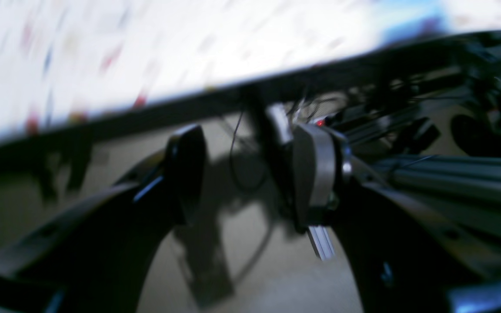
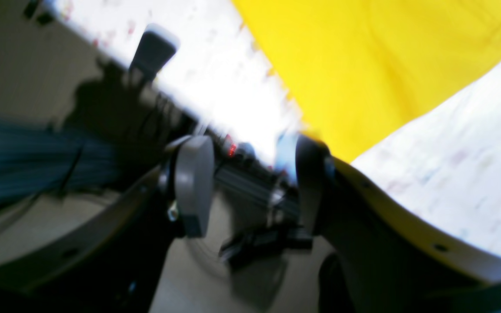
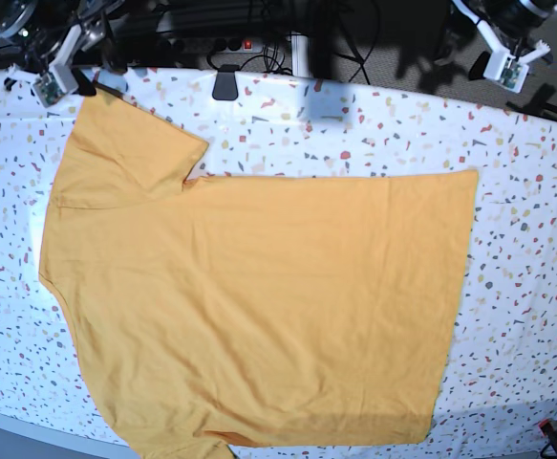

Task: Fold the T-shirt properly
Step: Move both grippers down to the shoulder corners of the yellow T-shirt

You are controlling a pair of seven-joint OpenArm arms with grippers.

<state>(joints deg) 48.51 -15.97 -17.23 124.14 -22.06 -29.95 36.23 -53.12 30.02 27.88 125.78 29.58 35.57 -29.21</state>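
The mustard-yellow T-shirt (image 3: 259, 296) lies spread flat on the speckled white table (image 3: 536, 249), plain side up. Its hem is to the right and one sleeve (image 3: 125, 153) points to the back left. The lower sleeve is cut off by the frame's bottom edge. My right gripper (image 3: 63, 67) hovers at the back left, just beyond that sleeve. In its wrist view (image 2: 254, 187) it is open and empty, with the shirt (image 2: 363, 65) just ahead. My left gripper (image 3: 503, 57) is at the back right, off the shirt. In its wrist view (image 1: 250, 174) it is open and empty, and no shirt shows there.
A dark clamp-like object (image 3: 225, 86) and a pale flat object (image 3: 328, 103) sit at the table's back edge. The clamp also shows in the right wrist view (image 2: 152, 48). Cables and a power strip (image 3: 249, 43) lie behind the table. A small red item (image 3: 550, 430) is at the front right corner.
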